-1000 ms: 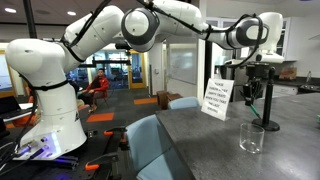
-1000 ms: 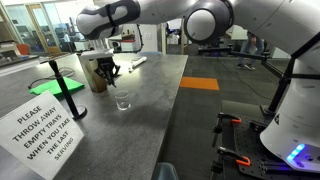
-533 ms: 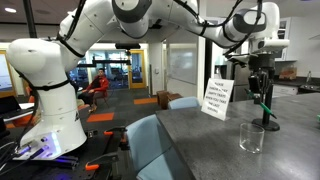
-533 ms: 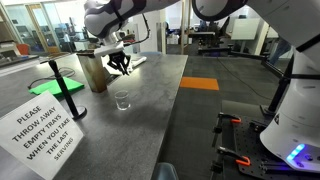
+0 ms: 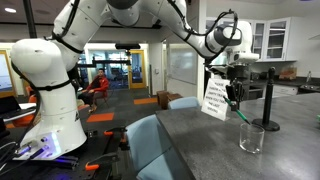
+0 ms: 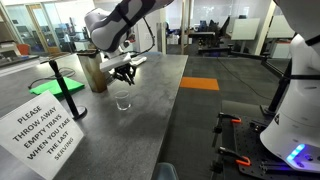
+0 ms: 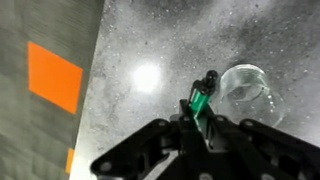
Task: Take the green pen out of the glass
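My gripper [image 5: 236, 96] is shut on the green pen [image 5: 242, 110], which hangs tip-down above the table. The clear glass [image 5: 252, 137] stands empty on the grey table, below the gripper and a little to one side. In an exterior view the gripper [image 6: 125, 72] hovers just above and behind the glass [image 6: 122, 100]. In the wrist view the green pen [image 7: 202, 97] sticks out between the black fingers [image 7: 200, 125], and the glass [image 7: 245, 90] lies to its right, apart from the pen tip.
A white printed sign [image 5: 216, 97] and a black post with a round base [image 5: 268, 124] stand behind the glass. A brown container [image 6: 95, 72], a black post on a black base [image 6: 57, 82] and the sign [image 6: 45, 135] sit on the table. The orange floor patch [image 7: 52, 75] lies beyond the table edge.
The gripper, holding the green pen throughout, swung away from the black post, closer to the glass. The glass has not moved.
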Robot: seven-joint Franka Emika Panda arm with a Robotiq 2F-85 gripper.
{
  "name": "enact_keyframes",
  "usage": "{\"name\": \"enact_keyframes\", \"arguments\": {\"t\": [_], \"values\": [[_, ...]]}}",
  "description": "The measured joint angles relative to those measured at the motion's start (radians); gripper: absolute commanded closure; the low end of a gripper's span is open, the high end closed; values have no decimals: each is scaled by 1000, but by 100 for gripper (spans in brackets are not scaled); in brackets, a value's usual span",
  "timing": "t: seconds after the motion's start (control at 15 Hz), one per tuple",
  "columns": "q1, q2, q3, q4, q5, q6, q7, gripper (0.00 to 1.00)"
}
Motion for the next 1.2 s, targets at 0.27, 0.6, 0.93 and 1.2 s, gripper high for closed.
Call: {"name": "enact_keyframes", "arguments": {"t": [0.27, 0.6, 0.93, 1.2], "values": [[19, -140, 1, -245, -68, 91, 47, 97], [57, -216, 7, -593, -179, 367, 236, 97], [127, -173, -36, -685, -358, 545, 544, 97], [147, -143, -51, -630, -410, 546, 629, 97]]}}
